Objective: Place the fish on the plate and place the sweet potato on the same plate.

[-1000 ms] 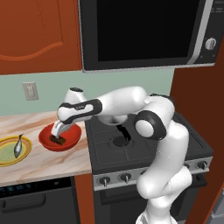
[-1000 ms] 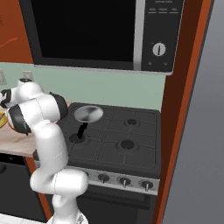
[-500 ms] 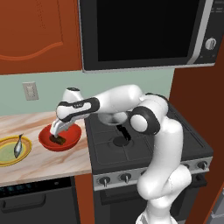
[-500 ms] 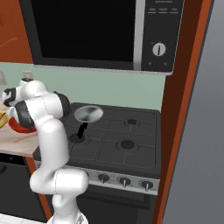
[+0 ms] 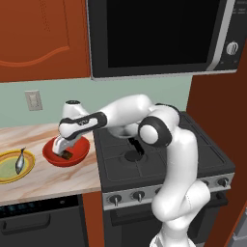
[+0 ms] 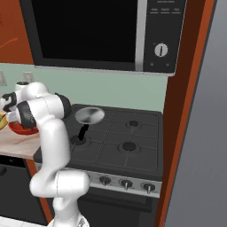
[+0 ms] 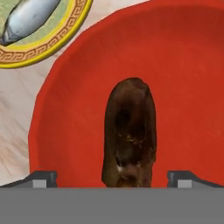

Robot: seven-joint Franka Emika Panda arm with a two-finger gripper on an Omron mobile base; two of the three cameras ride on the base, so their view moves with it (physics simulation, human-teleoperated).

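Left base view shows a kitchen corner: a pale marbled counter (image 5: 53, 181) runs along the left, under a red-brown wall cabinet (image 5: 43, 38) and a pale green backsplash with a wall switch plate (image 5: 33, 100). To the right of the counter stands a black stove (image 5: 159, 159) with a row of knobs along its front, and above it hangs a black microwave (image 5: 159, 36) with a round dial at its right edge. A small pan (image 6: 89, 116) with a dark handle sits on the stove's far left burner, seen from the right base view, where a tall dark red panel (image 6: 177, 111) closes the stove's right side.

On the counter, the plate (image 5: 6, 172) lies at the far left, with the fish (image 5: 20, 160) resting on its pale green centre. Just right of the plate, close to its rim, sits a red bowl (image 5: 79, 149), near the stove's edge. The sweet potato (image 7: 130, 133) lies inside the red bowl, on its floor.

The arm reaches left from the base across the stove, and the gripper (image 5: 63, 152) hangs down into the bowl. In the hand view the fingertips (image 7: 43, 178) stand wide apart, one on each side of the sweet potato's near end, with clear red bowl between each tip and the lump; nothing is clamped.
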